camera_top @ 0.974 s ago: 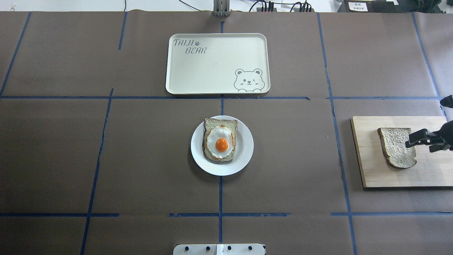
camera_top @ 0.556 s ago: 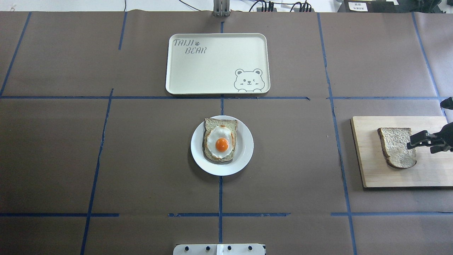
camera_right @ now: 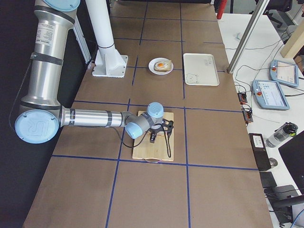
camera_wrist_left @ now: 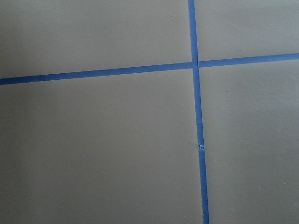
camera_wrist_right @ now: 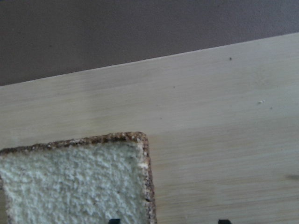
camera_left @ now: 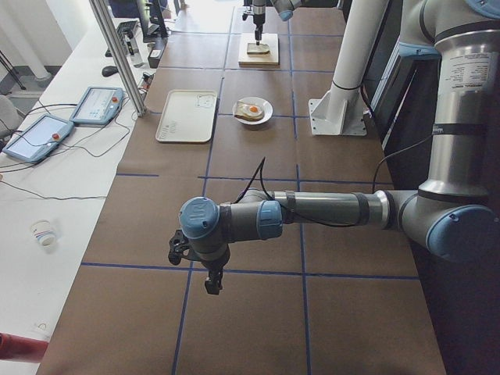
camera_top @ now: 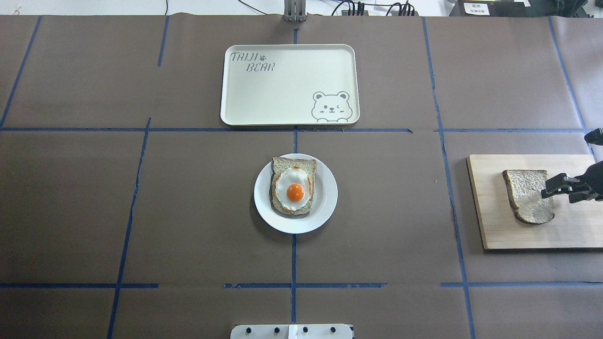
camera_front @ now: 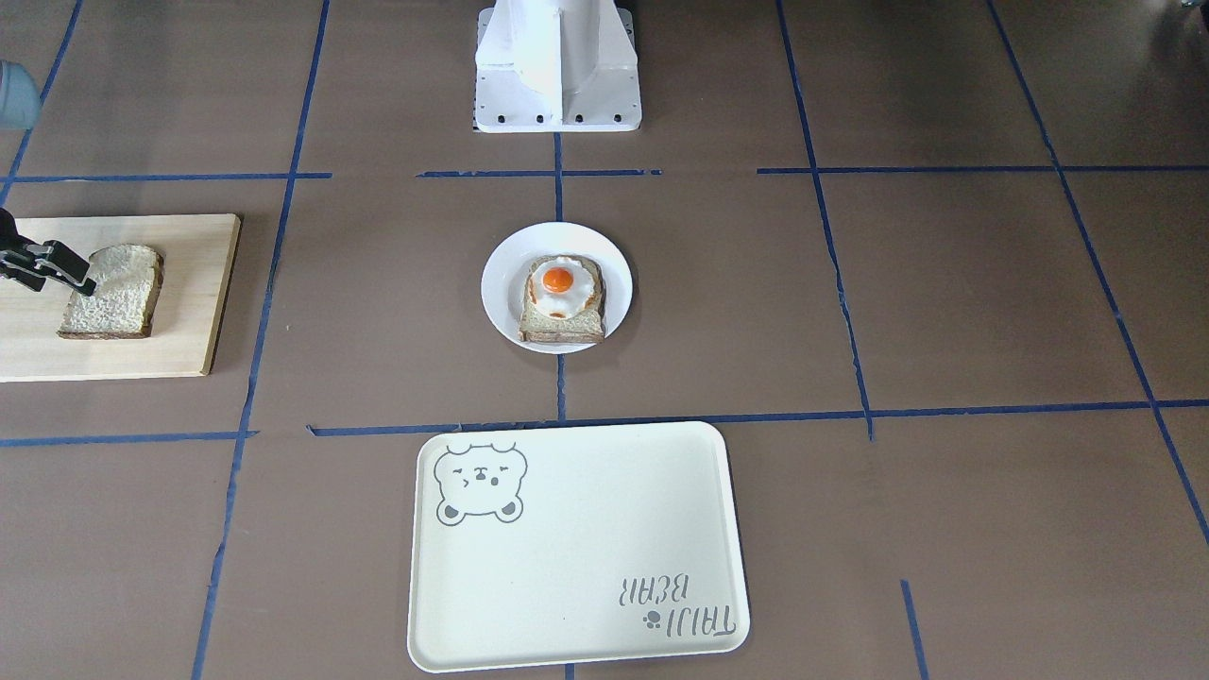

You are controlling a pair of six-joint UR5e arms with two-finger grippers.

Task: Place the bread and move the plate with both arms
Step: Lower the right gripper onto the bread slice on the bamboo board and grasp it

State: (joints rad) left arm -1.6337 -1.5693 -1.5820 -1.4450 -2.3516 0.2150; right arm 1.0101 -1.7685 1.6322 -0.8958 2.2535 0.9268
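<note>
The plain bread slice lies flat on a wooden board at the right; it also shows in the front view and in the right wrist view. My right gripper is open and low over the slice's right edge, with the crust corner between its fingertips in the right wrist view. The white plate sits at the table's middle and holds a slice topped with a fried egg. My left gripper shows only in the exterior left view, over bare table; I cannot tell if it is open.
The wooden board lies near the top view's right edge. A cream bear tray lies beyond the plate. The white pedestal stands on the robot's side of the plate. Blue tape lines cross the brown table cover.
My right gripper has shifted very slightly toward the bread's right edge. The bread, plate and tray have not moved.
</note>
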